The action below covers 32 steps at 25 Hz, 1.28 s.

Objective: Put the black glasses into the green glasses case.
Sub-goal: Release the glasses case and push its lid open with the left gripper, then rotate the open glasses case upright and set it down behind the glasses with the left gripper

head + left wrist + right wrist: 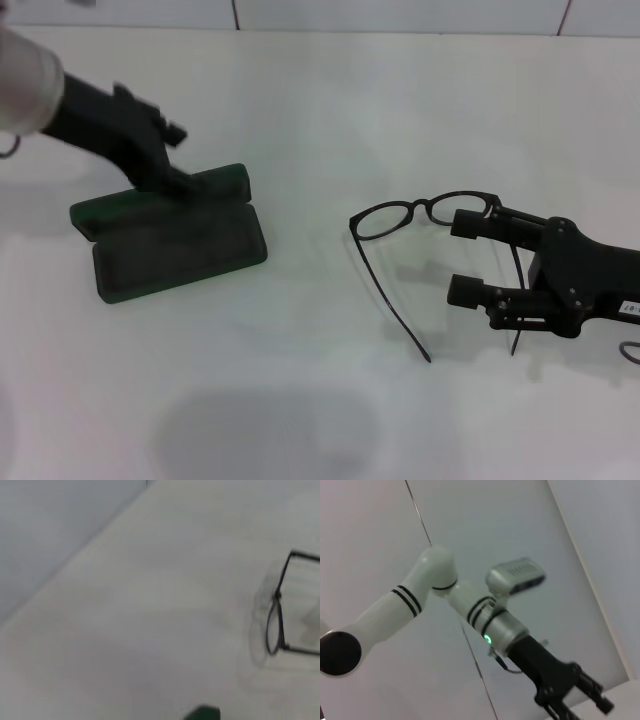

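Observation:
The green glasses case (175, 248) lies open at the left of the white table, its lid (215, 182) tipped back. My left gripper (180, 157) is open over the lid's upper edge, its fingers still clear of the lid. The black glasses (420, 211) lie unfolded at centre right, lenses toward the far side and temple arms pointing toward me. My right gripper (467, 257) is open and raised at the glasses' right side, with one fingertip (468, 223) by the right lens in the head view. The glasses (276, 625) and a corner of the case (202, 713) show in the left wrist view.
The white table (320, 110) ends at a tiled wall at the back. The right wrist view shows only my left arm (415, 600) and the wall.

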Each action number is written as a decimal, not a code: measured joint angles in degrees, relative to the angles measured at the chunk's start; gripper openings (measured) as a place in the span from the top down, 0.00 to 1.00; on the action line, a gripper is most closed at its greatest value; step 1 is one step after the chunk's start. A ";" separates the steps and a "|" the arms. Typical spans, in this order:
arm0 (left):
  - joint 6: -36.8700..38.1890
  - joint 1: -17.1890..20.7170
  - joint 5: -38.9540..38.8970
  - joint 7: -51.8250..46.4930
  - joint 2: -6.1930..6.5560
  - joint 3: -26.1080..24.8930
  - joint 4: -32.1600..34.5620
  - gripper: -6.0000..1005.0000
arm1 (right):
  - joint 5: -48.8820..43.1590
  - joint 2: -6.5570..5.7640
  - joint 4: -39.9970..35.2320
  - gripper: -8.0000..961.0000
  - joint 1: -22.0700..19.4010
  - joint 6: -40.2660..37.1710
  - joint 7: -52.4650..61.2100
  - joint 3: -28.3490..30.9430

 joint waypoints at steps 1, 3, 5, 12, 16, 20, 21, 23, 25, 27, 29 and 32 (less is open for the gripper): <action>-0.54 -0.38 0.81 -0.09 0.00 0.35 -1.50 0.23 | 0.00 0.00 0.00 0.10 -0.02 0.00 -0.02 -0.03; -2.31 -0.91 2.54 -0.40 0.02 1.79 -4.60 0.24 | 0.00 -0.01 0.02 0.10 -0.07 0.01 -0.06 -0.05; -4.12 -1.15 4.57 -0.86 0.03 3.58 -6.63 0.24 | 0.00 -0.02 0.42 0.10 -0.15 0.04 -0.31 0.02; -8.89 -1.43 11.07 -7.04 0.06 10.70 -9.26 0.27 | 0.11 -0.03 1.37 0.10 0.09 0.11 -1.79 0.21; -9.20 -1.58 11.35 -7.61 0.02 11.46 -9.30 0.30 | 0.14 -0.03 1.44 0.10 -0.05 0.28 -2.16 0.21; -8.86 -1.92 11.27 -8.88 0.03 11.49 -9.65 0.33 | 0.16 -0.03 1.73 0.10 -0.20 0.28 -2.36 0.25; -8.68 -2.00 11.13 -9.12 0.06 11.47 -9.54 0.34 | 0.16 -0.03 1.90 0.10 -0.21 0.28 -2.51 0.28; -8.54 -2.06 10.91 -9.16 0.06 11.43 -9.11 0.35 | 0.16 -0.03 2.16 0.10 -0.22 0.30 -2.78 0.31; -8.55 -2.08 10.85 -9.16 0.05 11.47 -8.92 0.37 | 0.16 -0.03 2.22 0.10 -0.21 0.33 -2.95 0.31; -8.54 -2.08 10.86 -9.15 0.04 12.01 -8.93 0.42 | 0.16 -0.02 2.26 0.10 -0.21 0.35 -2.97 0.31; -8.51 -2.10 10.92 -9.16 0.03 12.85 -8.94 0.46 | 0.16 -0.03 2.28 0.10 -0.20 0.36 -2.97 0.30; -8.45 -2.11 11.18 -9.17 0.04 14.00 -8.33 0.54 | 0.16 -0.02 2.29 0.10 -0.19 0.47 -2.97 0.25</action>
